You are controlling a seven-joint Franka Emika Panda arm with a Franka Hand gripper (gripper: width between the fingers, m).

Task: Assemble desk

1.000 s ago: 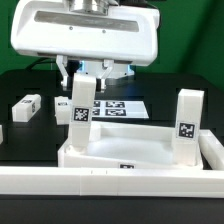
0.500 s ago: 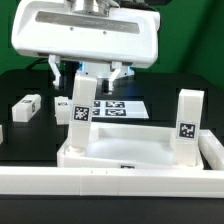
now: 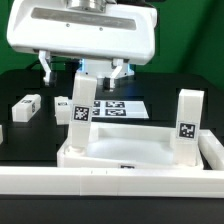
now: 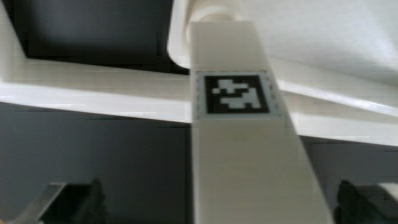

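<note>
**1. Work desk** (image 3: 30, 140). Black surface that carries everything listed below.

**2. Hand** (image 3: 82, 72). White housing, hanging tilted over the desk top's corner on the exterior view's left. A second ago it was pinched on the leg beneath it, and half a second ago it was part-way apart. It now stands at its widest, fingers (image 3: 46, 70) clear of the leg on both sides, holding nothing.

**3. Rail** (image 3: 110, 190). Long, low and white, lying across the front just before the desk top.

**4. Desk top** (image 3: 150, 160). White tray with a raised rim, lying flat behind the rail. It has not shifted over the last second.

**5. Marker board** (image 3: 125, 105). Flat tagged sheet lying behind the desk top.

**6. Released leg** (image 3: 82, 95). Upright at the corner on the exterior view's left, between the fingers and touching neither, its tag (image 4: 235, 93) facing out.
- It stands unaided where it was gripped, with a slight lean to the exterior view's right.
- Judged: the placing of this leg is done. How deep it sits in its socket cannot be told.

**7. Second standing leg** (image 3: 187, 115). Upright at the corner on the exterior view's right.

**8. Loose leg** (image 3: 25, 105). Lying on the work desk, well apart from the desk top.
- Judged: it is a likely next pick, once the hand has risen straight clear of the released leg.
</note>
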